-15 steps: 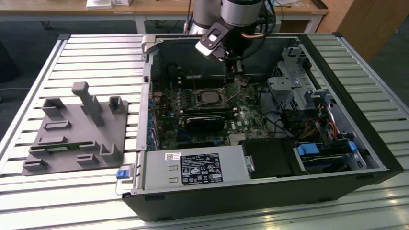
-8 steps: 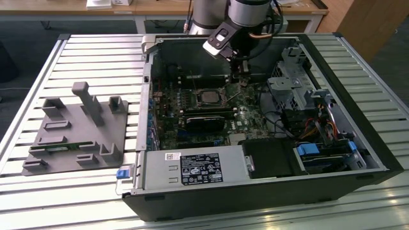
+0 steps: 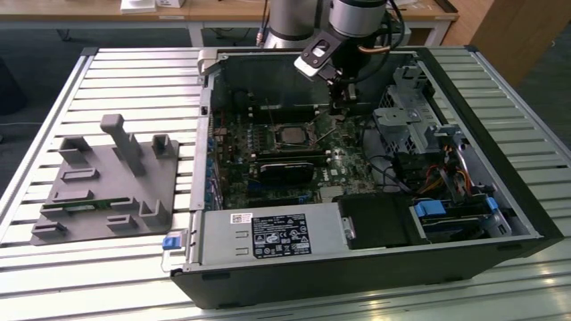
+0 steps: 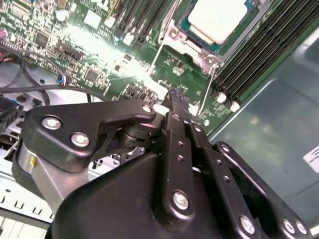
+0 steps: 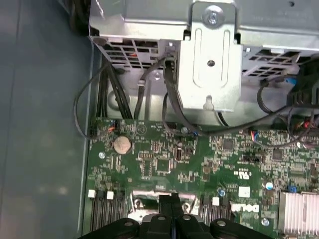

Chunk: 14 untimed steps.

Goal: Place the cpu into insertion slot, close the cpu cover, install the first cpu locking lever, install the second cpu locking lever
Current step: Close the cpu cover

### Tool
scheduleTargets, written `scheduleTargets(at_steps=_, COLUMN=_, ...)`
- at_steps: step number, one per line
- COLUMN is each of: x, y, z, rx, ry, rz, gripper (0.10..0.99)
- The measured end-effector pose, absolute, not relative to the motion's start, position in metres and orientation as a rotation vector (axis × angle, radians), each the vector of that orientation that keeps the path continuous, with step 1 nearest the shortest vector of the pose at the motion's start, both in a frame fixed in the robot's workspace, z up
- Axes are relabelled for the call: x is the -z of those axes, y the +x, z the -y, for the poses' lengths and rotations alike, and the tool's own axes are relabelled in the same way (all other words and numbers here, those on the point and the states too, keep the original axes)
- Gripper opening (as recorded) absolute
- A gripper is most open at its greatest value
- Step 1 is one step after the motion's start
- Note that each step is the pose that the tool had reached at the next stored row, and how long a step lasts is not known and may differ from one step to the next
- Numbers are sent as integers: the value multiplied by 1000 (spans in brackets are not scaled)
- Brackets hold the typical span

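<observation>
The gripper [image 4: 174, 97] is pinched closed and empty, just short of the cpu [image 4: 219, 17] lying in the insertion slot [image 4: 202, 50]. The thin locking lever [image 4: 208, 88] beside its tip looks stiff and springy, best pushed near its end.

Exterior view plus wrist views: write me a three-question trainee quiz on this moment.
1. Multiple choice: where is the cpu? A on the power supply; B on the motherboard, inside the case; C on the slatted table.
2. True or false: the hand hangs over the motherboard, at the exterior view's right of the cpu.
3. Short answer: on which side of the case, in the exterior view, stands the grey fixture?
Key: 1 B; 2 true; 3 the exterior view's left.
</observation>
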<state>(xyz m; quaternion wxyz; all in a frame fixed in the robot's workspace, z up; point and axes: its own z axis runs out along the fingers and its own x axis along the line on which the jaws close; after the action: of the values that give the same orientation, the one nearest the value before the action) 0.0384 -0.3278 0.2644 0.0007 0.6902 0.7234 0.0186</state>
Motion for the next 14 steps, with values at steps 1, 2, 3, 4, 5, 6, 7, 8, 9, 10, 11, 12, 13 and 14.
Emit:
scheduleTargets(at_steps=1, x=-264, y=40, z=327, rx=-58, ry=2167, rz=-2271, gripper=106)
scheduleTargets(at_steps=2, x=-264, y=41, z=327, rx=-57, ry=2167, rz=-2271, gripper=106)
scheduleTargets(at_steps=3, x=-263, y=42, z=326, rx=-54, ry=2167, rz=-2271, gripper=106)
scheduleTargets(at_steps=4, x=-263, y=43, z=326, rx=-52, ry=2166, rz=-2270, gripper=106)
scheduleTargets(at_steps=5, x=-262, y=44, z=325, rx=-51, ry=2166, rz=-2270, gripper=106)
scheduleTargets(at_steps=6, x=-262, y=46, z=324, rx=-49, ry=2165, rz=-2269, gripper=106)
scheduleTargets(at_steps=7, x=-262, y=47, z=324, rx=-46, ry=2164, rz=-2268, gripper=106)
scheduleTargets(at_steps=8, x=-262, y=49, z=323, rx=-44, ry=2164, rz=-2267, gripper=106)
scheduleTargets(at_steps=9, x=-262, y=50, z=323, rx=-42, ry=2163, rz=-2267, gripper=106)
scheduleTargets(at_steps=10, x=-261, y=51, z=322, rx=-41, ry=2163, rz=-2266, gripper=106)
scheduleTargets(at_steps=11, x=-261, y=53, z=322, rx=-39, ry=2162, rz=-2266, gripper=106)
scheduleTargets(at_steps=12, x=-261, y=54, z=321, rx=-37, ry=2162, rz=-2265, gripper=106)
scheduleTargets(at_steps=13, x=-261, y=55, z=321, rx=-34, ry=2162, rz=-2263, gripper=106)
scheduleTargets(at_steps=14, x=-260, y=57, z=320, rx=-31, ry=2161, rz=-2262, gripper=106)
